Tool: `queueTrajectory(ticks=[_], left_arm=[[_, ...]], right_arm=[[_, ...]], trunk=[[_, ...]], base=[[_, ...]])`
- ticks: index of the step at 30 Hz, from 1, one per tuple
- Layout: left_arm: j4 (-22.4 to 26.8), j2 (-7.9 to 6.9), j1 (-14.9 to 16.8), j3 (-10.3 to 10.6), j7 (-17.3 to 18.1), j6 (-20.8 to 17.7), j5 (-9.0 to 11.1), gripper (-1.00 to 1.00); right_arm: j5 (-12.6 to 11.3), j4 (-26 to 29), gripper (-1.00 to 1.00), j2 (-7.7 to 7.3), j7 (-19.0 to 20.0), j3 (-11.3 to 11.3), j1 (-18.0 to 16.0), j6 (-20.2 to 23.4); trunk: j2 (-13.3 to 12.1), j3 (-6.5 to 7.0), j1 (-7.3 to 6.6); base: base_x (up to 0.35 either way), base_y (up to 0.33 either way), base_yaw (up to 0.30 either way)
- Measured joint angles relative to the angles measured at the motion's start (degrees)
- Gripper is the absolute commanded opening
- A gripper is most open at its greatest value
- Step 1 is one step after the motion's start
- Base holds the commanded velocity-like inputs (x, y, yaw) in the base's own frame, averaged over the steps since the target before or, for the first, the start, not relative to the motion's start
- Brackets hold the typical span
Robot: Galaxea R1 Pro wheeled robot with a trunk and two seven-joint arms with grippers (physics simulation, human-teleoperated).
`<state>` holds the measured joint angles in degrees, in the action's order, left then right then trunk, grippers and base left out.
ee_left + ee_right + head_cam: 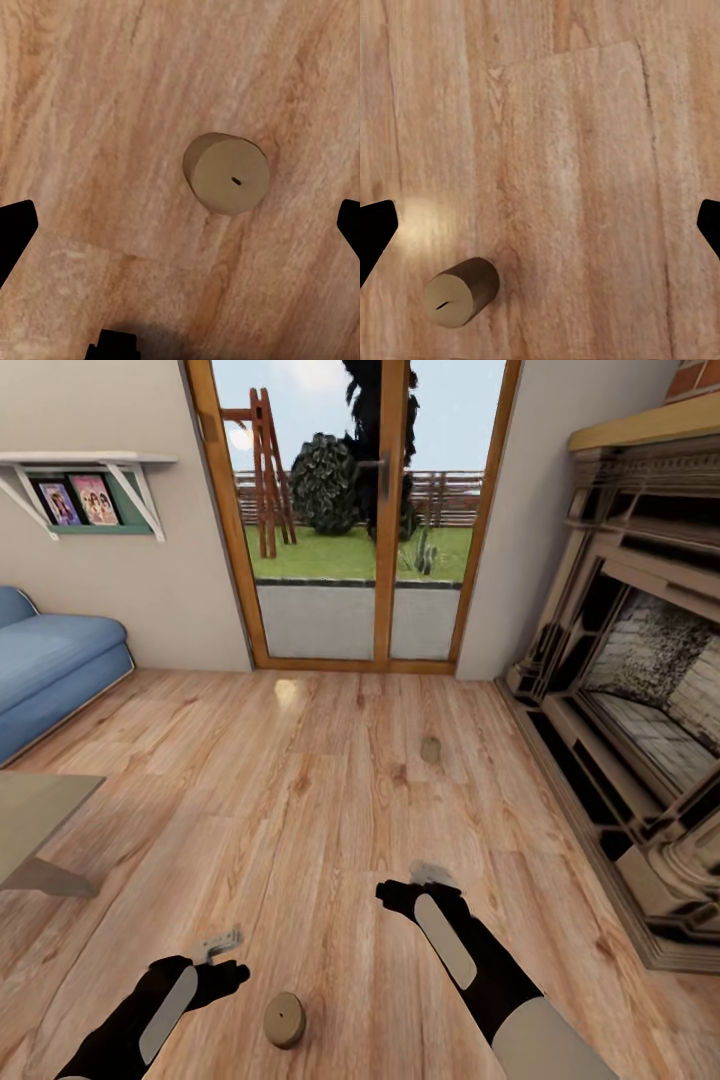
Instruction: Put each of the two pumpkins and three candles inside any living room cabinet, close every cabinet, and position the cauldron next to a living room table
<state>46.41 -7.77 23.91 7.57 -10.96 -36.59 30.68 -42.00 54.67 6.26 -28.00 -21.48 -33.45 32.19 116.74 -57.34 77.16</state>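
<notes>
Two candles stand on the wood floor. The nearer candle point(285, 1020) rests between my two arms, just right of my left gripper point(218, 943). In the left wrist view this candle point(227, 172) stands upright below the open left gripper point(180, 229), whose fingertips point(15, 232) stand wide apart. The second candle point(431, 750) lies farther out, ahead of my right gripper point(430, 875). In the right wrist view a candle point(461, 291) sits off to one side of the open right gripper point(540, 229). Neither gripper holds anything. The pumpkins, cabinet and cauldron are out of view.
An ornate beige fireplace surround point(620, 690) runs along the right wall. A blue sofa point(50, 660) stands at the left, with a low table's corner point(40, 810) in front of it. Glass doors point(360, 510) fill the far wall. A shelf point(90, 470) hangs above the sofa.
</notes>
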Motion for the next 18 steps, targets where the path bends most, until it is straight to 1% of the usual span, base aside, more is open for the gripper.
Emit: queueTrajectory(ticks=[1,3,6,7,10,11,12,14,16,18], left_arm=[[0.00,0.05,0.00,0.00,-0.01,0.01,-0.13,1.00],[0.00,0.14,0.00,-0.01,-0.01,0.15,-0.30,1.00],[-0.05,0.51,0.00,0.02,-0.02,0.47,-0.42,1.00],[-0.06,0.56,0.00,0.03,-0.02,0.50,-0.47,1.00],[-0.08,0.68,0.00,0.05,-0.03,0.53,-0.51,1.00],[-0.08,0.80,0.00,0.06,-0.01,0.54,-0.51,1.00],[-0.08,1.07,0.00,0.07,0.01,0.55,-0.51,1.00],[-0.09,1.29,0.00,0.11,0.00,0.55,-0.53,1.00],[-0.09,1.38,0.00,0.14,-0.01,0.56,-0.53,1.00],[-0.15,1.46,0.00,0.15,-0.02,0.59,-0.53,1.00]], right_arm=[[-0.02,1.52,1.00,0.01,1.76,-1.00,0.29,0.10],[-0.15,4.54,1.00,-0.23,7.12,-3.16,0.47,0.22],[-0.17,6.67,1.00,-0.50,15.19,-4.48,0.49,0.25],[-0.20,6.95,1.00,-0.61,16.91,-4.55,0.49,0.25],[-0.24,7.21,1.00,-0.79,20.23,-4.54,0.49,0.22],[-0.26,7.22,1.00,-0.86,21.93,-4.54,0.49,0.15],[-0.30,7.00,1.00,-0.98,24.46,-4.51,0.49,-0.01],[-0.33,6.76,1.00,-1.13,27.61,-4.39,0.49,-0.21],[-0.32,6.68,1.00,-1.22,29.70,-4.32,0.49,-0.31],[-0.29,6.67,1.00,-1.29,30.66,-4.29,0.49,-0.34]], trunk=[[0.40,-0.18,0.22],[1.20,-0.54,0.66],[2.41,-1.08,1.32],[2.81,-1.26,1.54],[4.01,-1.80,2.20],[4.41,-1.98,2.42],[4.81,-2.16,2.64],[5.61,-2.51,3.08],[6.42,-2.87,3.52],[7.22,-3.23,3.96]], base=[[0.000,0.000,0.000],[0.000,0.000,0.000],[0.000,0.000,0.000],[0.000,0.000,0.000],[0.000,0.000,0.000],[0.000,0.000,0.000],[0.000,0.000,0.000],[0.000,0.000,0.000],[0.000,0.000,0.000],[0.000,0.000,0.000]])
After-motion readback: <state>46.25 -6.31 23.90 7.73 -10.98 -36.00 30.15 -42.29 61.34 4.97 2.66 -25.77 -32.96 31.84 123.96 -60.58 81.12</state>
